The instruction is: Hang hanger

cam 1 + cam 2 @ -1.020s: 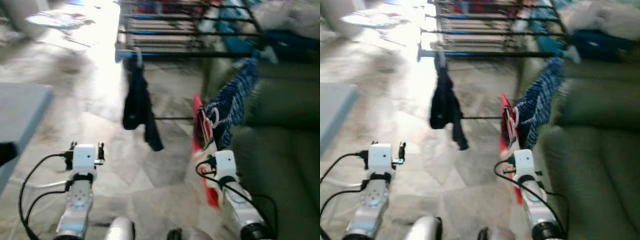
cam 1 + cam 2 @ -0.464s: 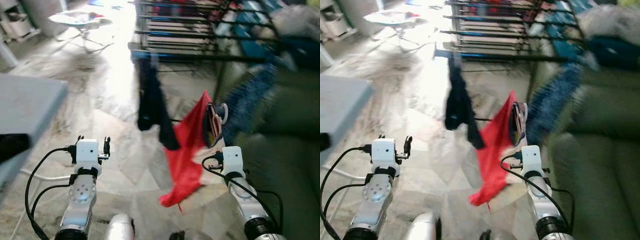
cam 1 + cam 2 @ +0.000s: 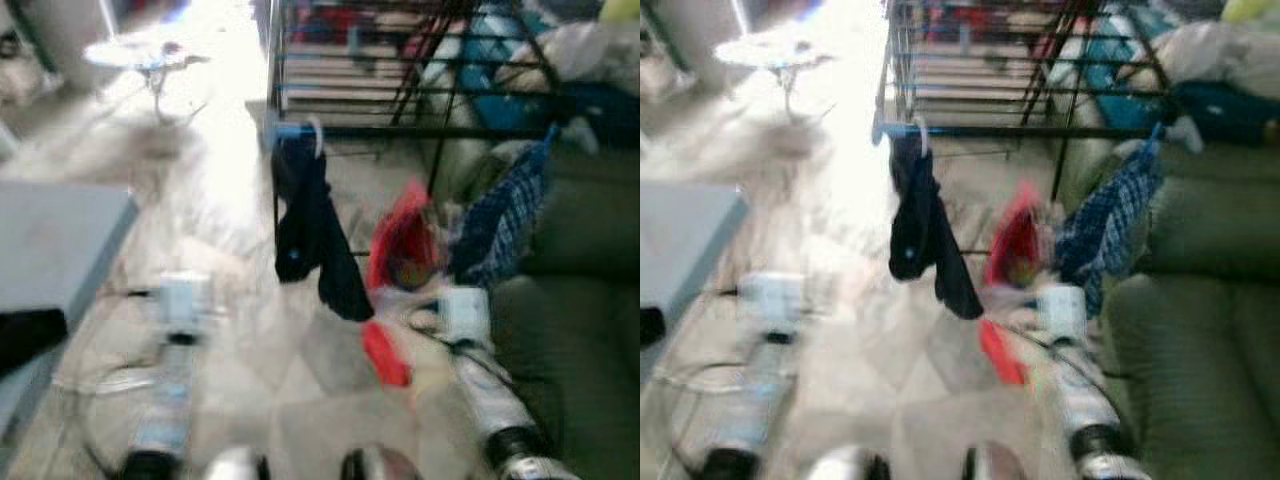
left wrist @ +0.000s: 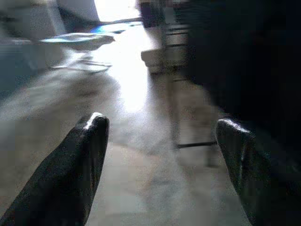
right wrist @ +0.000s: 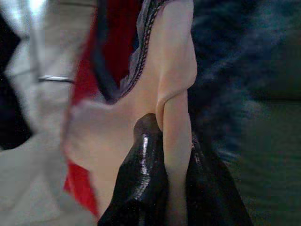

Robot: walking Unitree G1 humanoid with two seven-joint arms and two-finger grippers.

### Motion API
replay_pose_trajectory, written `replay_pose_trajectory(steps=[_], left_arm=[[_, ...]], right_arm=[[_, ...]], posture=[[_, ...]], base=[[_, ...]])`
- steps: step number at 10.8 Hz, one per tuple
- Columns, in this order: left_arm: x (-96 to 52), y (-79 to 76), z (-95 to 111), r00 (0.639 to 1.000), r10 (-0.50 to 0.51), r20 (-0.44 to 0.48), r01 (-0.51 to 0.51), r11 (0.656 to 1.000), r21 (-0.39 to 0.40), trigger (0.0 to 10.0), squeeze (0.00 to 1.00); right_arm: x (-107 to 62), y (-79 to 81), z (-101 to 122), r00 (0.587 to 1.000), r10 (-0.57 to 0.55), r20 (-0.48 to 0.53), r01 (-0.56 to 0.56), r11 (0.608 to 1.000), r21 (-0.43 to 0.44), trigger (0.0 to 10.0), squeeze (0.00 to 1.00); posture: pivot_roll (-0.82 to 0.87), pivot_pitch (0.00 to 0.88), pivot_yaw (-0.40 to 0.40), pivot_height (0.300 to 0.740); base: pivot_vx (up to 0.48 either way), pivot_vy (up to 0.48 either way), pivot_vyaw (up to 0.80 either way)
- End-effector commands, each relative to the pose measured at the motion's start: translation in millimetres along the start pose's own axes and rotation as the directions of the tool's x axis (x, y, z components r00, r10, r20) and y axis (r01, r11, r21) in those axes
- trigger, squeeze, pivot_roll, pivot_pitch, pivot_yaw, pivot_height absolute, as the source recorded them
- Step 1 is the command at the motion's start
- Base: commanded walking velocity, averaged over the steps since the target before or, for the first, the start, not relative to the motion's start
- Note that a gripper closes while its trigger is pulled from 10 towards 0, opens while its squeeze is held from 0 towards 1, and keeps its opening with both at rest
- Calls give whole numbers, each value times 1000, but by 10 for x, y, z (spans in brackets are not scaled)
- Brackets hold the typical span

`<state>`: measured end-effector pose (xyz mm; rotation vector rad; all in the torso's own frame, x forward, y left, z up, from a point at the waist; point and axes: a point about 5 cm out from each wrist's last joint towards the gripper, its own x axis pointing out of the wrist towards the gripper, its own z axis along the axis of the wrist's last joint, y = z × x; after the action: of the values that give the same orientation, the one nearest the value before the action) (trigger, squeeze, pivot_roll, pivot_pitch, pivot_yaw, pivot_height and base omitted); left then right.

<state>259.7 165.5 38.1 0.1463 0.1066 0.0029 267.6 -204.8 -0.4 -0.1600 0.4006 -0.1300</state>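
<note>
My right gripper (image 5: 171,136) is shut on the pale cloth of a red garment (image 3: 398,250), which is on a hanger. In the blurred head views it holds this in front of the black drying rack (image 3: 400,90), between a dark garment (image 3: 310,235) hanging from the rack's blue front rail and a blue checked cloth (image 3: 495,225). My left gripper (image 4: 162,125) is open with nothing between its fingers, held out over the floor to the left of the dark garment.
A green sofa (image 3: 580,330) runs along the right side. A grey table corner (image 3: 50,240) juts in at the left. Pale stone floor (image 3: 200,180) lies between, with a small round stand (image 3: 140,55) in the glare at the far left.
The whole view has shifted and blurred as I move. The red garment, flared out to the left half a second ago, now hangs bunched by the right gripper.
</note>
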Motion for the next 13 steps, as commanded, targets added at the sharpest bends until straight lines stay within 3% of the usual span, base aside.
replay_pose_trajectory(steps=[1,4,13], left_arm=[[-24,118,-37,1000,15,-11,-15,1000,2,10000,0],[-33,140,-32,1000,-1,2,1,1000,-10,10000,0],[-56,92,-61,996,-86,-12,85,996,-37,10000,0]], right_arm=[[31,-22,138,996,-52,71,50,998,29,10000,0],[43,16,200,995,-32,99,31,999,16,10000,0],[44,-13,406,971,-48,234,49,999,4,10000,0]], posture=[[42,59,-62,740],[47,67,-64,740],[33,78,-50,740]], base=[[0,0,0],[0,0,0],[449,0,0]])
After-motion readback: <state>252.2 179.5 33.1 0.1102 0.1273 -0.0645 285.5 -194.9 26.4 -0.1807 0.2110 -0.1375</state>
